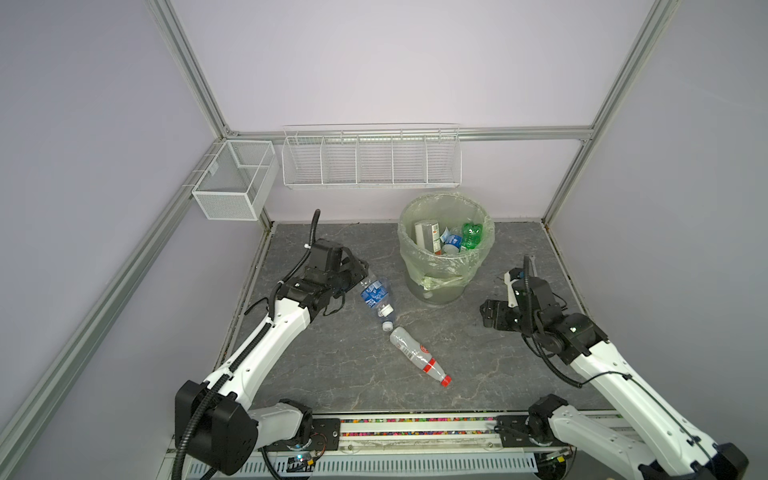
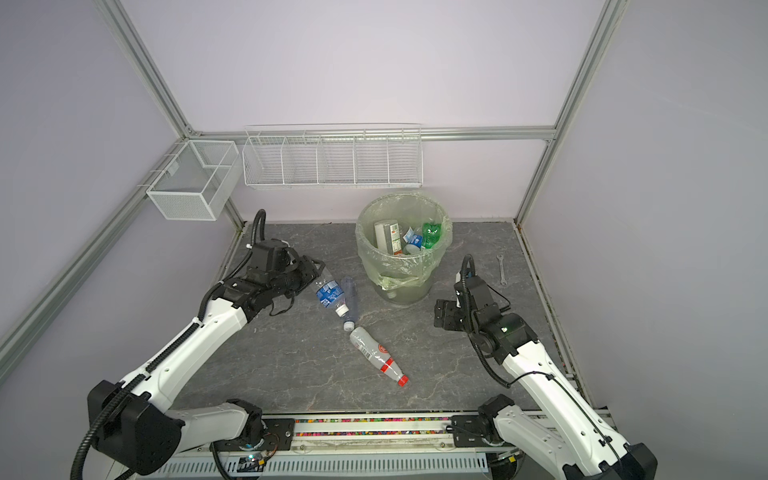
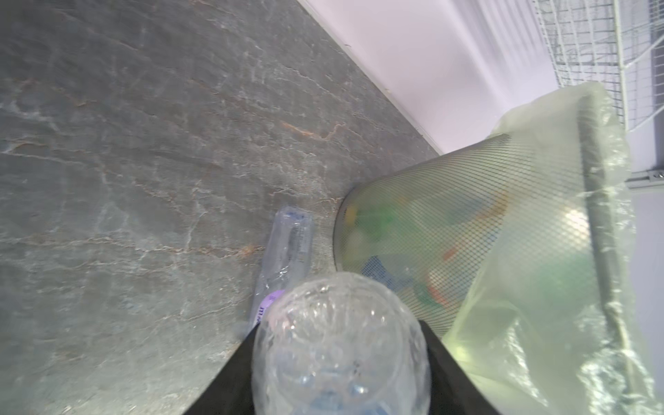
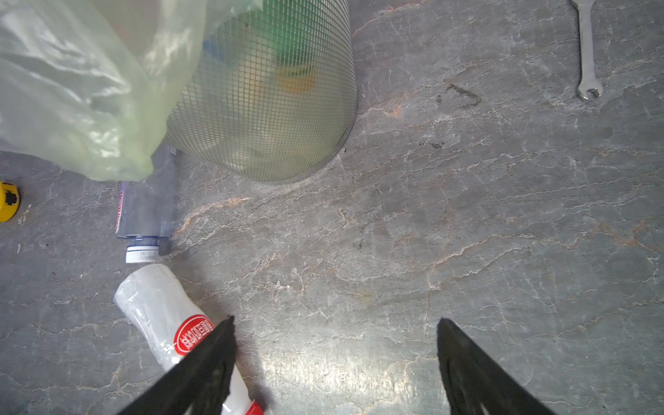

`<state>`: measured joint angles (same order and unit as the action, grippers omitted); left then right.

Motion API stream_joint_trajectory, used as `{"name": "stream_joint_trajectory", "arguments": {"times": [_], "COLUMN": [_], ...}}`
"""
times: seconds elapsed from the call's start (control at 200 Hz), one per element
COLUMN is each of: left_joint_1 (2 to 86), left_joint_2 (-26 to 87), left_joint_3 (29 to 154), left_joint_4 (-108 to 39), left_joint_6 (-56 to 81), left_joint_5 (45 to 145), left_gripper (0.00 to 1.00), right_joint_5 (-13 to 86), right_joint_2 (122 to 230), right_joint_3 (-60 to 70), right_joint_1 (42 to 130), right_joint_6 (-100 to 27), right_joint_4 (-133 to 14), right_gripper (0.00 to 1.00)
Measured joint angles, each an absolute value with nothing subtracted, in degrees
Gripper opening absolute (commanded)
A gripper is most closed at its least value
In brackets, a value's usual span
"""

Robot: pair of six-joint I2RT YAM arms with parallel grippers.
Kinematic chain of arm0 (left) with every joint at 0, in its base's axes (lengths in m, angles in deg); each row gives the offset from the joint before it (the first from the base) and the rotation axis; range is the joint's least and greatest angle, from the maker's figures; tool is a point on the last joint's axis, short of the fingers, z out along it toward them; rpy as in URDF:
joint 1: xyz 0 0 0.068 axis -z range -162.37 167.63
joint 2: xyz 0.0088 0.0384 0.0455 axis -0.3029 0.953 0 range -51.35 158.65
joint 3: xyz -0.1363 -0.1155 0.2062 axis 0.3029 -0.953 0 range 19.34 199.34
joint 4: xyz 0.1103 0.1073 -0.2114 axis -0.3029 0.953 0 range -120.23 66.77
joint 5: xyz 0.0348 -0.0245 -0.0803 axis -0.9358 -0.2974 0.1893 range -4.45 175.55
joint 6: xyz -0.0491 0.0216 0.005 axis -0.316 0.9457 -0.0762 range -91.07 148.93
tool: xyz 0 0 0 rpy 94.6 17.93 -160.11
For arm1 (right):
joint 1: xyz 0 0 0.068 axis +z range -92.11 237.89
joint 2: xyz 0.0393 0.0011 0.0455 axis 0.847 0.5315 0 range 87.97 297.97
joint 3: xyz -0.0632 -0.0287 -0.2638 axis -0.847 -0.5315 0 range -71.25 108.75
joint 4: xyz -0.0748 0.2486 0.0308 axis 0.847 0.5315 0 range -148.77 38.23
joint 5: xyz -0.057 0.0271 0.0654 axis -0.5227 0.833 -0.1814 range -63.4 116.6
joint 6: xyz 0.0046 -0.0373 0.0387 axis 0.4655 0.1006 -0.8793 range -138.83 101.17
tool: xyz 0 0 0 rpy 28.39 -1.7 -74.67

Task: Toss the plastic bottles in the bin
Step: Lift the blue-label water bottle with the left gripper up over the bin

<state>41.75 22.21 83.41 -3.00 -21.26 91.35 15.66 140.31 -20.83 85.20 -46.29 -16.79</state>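
The left tool (image 1: 358,277) clamps the clear blue-labelled plastic bottle (image 1: 375,296) by its base, near the round grey green-lined bin (image 1: 440,282), likely so it tips in cap-first; the right tool (image 4: 336,323) hangs open, empty

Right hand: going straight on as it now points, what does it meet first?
Probably the bare table; the right hand seems tilted down. The bin stands farther along, though depth is unclear.

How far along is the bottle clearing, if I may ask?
Done: a green bottle and others in the bin. In hand: left gripper shut on the blue-labelled bottle. Left: purple-labelled bottle and red-capped bottle on the table; right gripper open, empty.
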Motion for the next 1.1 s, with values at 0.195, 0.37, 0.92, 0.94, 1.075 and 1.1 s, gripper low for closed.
{"name": "stream_joint_trajectory", "arguments": {"times": [0.195,0.37,0.92,0.94,1.075,1.1], "left_joint_1": [41.8,41.7,41.7,41.7,41.7,41.7], "left_joint_2": [26.3,29.3,21.8,21.4,21.4,22.2], "left_joint_3": [91.0,97.8,93.1,93.2,97.9,99.6], "left_joint_4": [-4.0,-5.4,-0.8,-0.4,1.7,1.8], "left_joint_6": [-19.8,-19.2,-17.2,-17.0,-16.9,-16.9], "left_joint_5": [97.6,102.2,107.9,107.9,108.3,108.6], "left_gripper": [0.51,0.51,0.51,0.51,0.51,0.51], "right_joint_5": [15.0,13.7,10.9,10.8,10.7,10.7], "right_joint_2": [140.0,140.0,139.4,139.3,138.9,138.9], "right_joint_3": [-20.6,-19.9,-19.5,-19.5,-19.5,-19.5], "right_joint_1": [85.2,85.2,85.1,85.1,85.1,85.1], "right_joint_6": [-46.5,-46.5,-45.3,-45.3,-44.9,-44.9], "right_joint_4": [-16.4,-16.1,-15.0,-15.0,-14.9,-14.9], "right_gripper": [0.88,0.88,0.88,0.88,0.88,0.88]}}
